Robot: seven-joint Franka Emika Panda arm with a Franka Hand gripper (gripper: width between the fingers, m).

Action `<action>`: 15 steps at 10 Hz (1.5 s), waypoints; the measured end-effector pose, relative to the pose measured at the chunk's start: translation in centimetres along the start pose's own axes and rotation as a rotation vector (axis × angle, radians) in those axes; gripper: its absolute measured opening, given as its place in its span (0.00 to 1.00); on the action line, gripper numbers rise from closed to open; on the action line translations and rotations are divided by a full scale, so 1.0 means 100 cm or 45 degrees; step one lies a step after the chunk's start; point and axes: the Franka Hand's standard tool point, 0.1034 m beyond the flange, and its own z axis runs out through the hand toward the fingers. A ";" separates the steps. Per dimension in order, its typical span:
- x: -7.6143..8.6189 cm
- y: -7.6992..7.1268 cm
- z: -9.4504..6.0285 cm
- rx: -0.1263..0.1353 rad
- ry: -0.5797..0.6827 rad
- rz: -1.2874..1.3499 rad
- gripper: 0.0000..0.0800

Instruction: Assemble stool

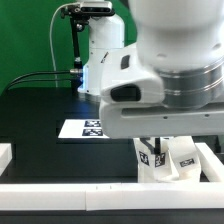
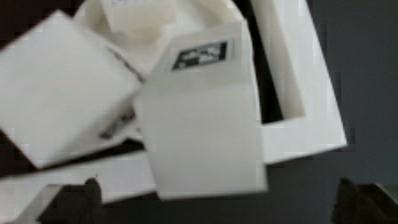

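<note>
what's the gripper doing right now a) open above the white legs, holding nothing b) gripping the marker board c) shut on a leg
a: in the wrist view the gripper stands wide open, clear on both sides of the tagged white leg beneath it.

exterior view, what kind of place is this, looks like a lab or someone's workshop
Most likely a robotics lab bench, not a home workshop: a green backdrop stands behind, a white robot arm reaches over tagged stool legs, and a marker board lies on the black table.
</note>
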 end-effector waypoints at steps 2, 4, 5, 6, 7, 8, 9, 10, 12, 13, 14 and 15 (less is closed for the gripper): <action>0.000 -0.009 -0.008 -0.042 0.104 -0.068 0.81; -0.005 -0.010 -0.007 -0.044 0.106 -0.070 0.81; -0.004 -0.009 -0.006 -0.044 0.105 -0.067 0.81; -0.004 -0.008 -0.006 -0.044 0.105 -0.066 0.81; -0.004 -0.008 -0.005 -0.033 0.099 -0.060 0.81; -0.006 -0.006 0.000 0.015 0.068 -0.032 0.81; -0.009 -0.002 0.003 0.047 0.032 -0.012 0.81; -0.015 0.003 0.004 0.068 -0.013 -0.035 0.81; -0.021 0.006 0.001 0.038 -0.066 -0.047 0.81; -0.020 0.004 0.001 0.038 -0.060 -0.051 0.81; -0.020 0.005 0.001 0.039 -0.061 -0.048 0.81; -0.020 0.006 0.001 0.039 -0.061 -0.047 0.81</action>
